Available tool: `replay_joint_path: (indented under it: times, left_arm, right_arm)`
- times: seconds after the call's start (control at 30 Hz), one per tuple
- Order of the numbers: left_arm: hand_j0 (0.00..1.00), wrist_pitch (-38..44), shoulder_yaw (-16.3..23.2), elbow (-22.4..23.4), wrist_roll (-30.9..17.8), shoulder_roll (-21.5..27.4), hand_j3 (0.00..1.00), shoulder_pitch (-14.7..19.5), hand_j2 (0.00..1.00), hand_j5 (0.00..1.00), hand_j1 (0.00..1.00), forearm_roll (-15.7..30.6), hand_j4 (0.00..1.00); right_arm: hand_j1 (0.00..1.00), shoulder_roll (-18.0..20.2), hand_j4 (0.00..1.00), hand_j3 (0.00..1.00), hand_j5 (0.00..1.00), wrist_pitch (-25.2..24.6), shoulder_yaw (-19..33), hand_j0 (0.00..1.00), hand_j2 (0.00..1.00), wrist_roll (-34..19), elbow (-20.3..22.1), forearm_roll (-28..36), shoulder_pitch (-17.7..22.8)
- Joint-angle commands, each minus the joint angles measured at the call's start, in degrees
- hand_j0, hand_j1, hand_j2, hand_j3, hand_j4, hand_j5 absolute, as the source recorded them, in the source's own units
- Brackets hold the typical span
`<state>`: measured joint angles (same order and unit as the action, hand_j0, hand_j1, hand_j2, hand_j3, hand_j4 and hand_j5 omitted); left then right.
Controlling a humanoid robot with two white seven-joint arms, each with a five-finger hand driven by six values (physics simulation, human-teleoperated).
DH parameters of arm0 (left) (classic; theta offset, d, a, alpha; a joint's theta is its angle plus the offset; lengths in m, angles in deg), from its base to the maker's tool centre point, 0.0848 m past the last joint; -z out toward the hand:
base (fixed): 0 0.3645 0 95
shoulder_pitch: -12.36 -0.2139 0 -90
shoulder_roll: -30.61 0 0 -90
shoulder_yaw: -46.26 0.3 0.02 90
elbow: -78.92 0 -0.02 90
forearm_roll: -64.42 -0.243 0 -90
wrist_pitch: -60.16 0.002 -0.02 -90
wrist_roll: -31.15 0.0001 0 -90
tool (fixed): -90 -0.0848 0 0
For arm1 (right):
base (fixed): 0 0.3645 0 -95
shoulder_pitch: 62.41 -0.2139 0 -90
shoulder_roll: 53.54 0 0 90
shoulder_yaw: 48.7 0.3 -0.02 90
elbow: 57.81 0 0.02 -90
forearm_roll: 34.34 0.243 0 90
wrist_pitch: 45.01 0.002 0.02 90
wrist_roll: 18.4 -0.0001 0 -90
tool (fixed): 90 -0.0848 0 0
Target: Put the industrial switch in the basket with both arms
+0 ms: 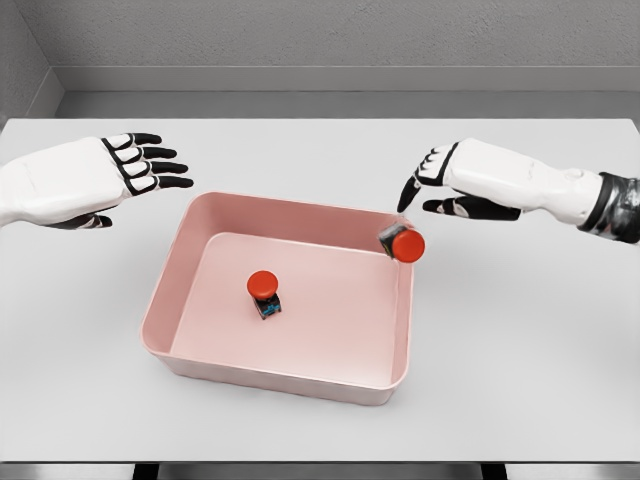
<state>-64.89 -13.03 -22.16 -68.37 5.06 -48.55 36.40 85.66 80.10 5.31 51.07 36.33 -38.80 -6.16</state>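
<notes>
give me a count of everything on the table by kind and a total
Red-capped industrial push-button switches: 2, one on the floor of the basket, one at its right rim
Pink rectangular plastic basket: 1
Total: 3

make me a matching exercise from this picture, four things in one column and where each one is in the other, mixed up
Things:
1. left hand
2. right hand
3. first switch
4. second switch

Places and states:
A. standing on the floor of the pink basket, red button up
B. open, above the table left of the basket
C. tipped at the basket's right rim, just below a hand
D. fingers pointing down, holding nothing, above the basket's far right corner

Pairs: 1-B, 2-D, 3-A, 4-C
</notes>
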Motion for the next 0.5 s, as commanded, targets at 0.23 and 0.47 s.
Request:
replay_joint_path:
  times: [0.23,0.47]
  left_arm:
    - [1.0,0.05,-0.13,0.0,0.03,0.15,1.0,0.26,1.0,1.0,1.0,0.33,1.0]
    - [1.0,0.05,-0.13,0.09,0.03,0.06,1.0,0.18,1.0,1.0,1.0,0.33,1.0]
  right_arm:
    - [0.88,-0.16,0.88,0.88,0.88,-0.1,-0.49,0.88,0.88,-0.04,0.7,0.33,-1.23]
    - [1.0,3.01,1.0,1.0,1.0,-0.1,3.2,1.0,1.0,-0.04,0.43,0.33,-0.44]
